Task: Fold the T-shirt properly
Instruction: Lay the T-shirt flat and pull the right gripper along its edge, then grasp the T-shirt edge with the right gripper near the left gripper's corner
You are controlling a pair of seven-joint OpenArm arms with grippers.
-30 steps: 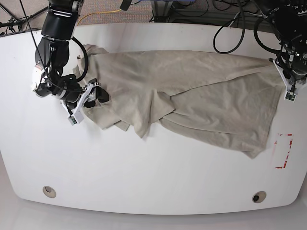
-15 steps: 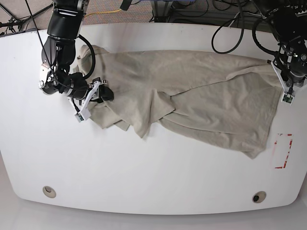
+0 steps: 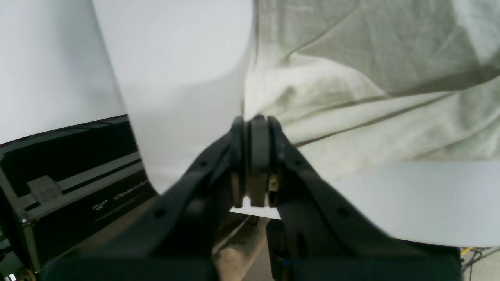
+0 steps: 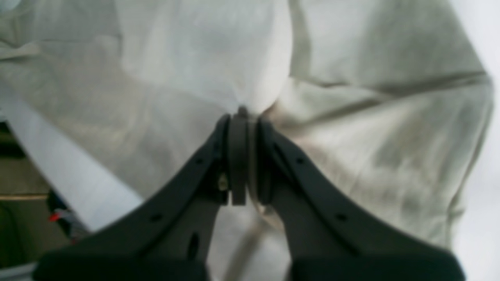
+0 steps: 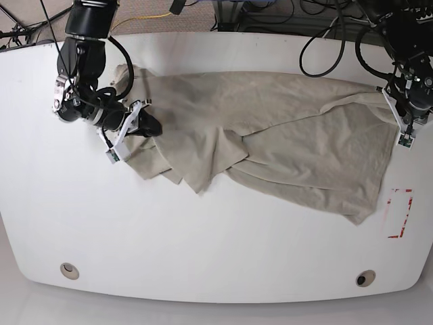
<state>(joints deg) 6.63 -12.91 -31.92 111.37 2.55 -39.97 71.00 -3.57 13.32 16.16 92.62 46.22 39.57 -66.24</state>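
Where the white table (image 5: 203,244) met the room, dark cables (image 5: 325,40) and a strip of carpet (image 5: 149,10) were seen behind its far edge, and a red marking (image 5: 400,213) was printed near the table's right side. No containers were shown. The T-shirt (image 5: 284,135) was spread crumpled across the far half of the table, partly folded over itself. The left gripper (image 3: 254,121) was seen pinched tight on the shirt's edge at the table's right side, and the right gripper (image 4: 242,113) was clamped on a bunched fold at the opposite end. A black case (image 3: 66,187) beside the table was shown only by the left wrist view; the right wrist view was blurred.
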